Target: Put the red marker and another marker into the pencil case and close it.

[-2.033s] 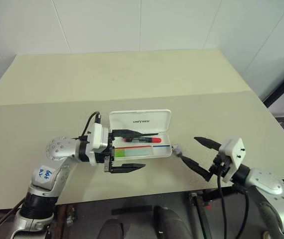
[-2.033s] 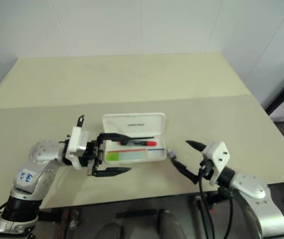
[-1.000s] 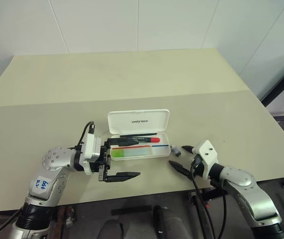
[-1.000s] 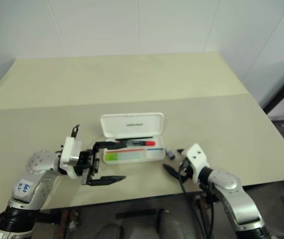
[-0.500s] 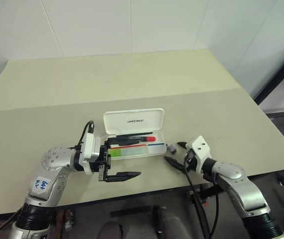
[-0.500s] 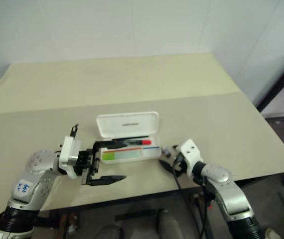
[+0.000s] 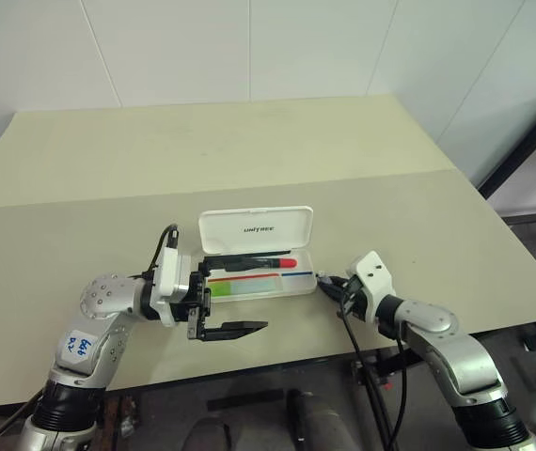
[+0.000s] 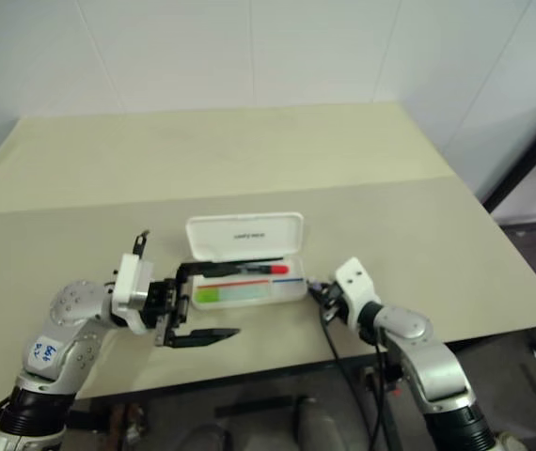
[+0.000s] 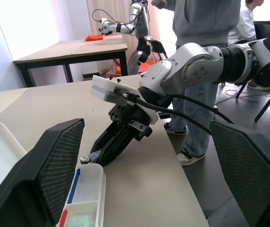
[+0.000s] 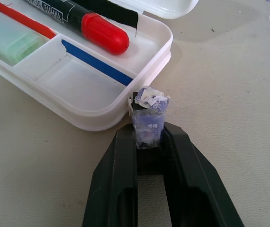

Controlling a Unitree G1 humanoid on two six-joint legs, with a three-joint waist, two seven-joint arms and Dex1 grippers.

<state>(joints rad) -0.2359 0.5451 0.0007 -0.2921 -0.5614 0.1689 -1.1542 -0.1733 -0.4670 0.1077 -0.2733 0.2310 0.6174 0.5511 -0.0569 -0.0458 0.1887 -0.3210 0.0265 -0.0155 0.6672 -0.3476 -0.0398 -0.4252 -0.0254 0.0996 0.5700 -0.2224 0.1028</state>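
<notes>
At case's 3 o'clock end: right tool [image 10: 149,142] has just clenched on small grey block [image 10: 148,119].
Left tool [image 7: 235,296]: released, straddling pencil case [image 7: 254,228].
Markers: red marker [image 7: 266,265], green highlighter [image 7: 221,288] inside.
Meaning: lid unclosed.

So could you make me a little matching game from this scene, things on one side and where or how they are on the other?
Things:
1. red marker
2. small grey block
3. left pincer
4. pencil case

States:
a. lid up, on the table
b. open, beside the case
c. lying inside the case
d. pinched in the right pincer

Pairs: 1-c, 2-d, 3-b, 4-a
</notes>
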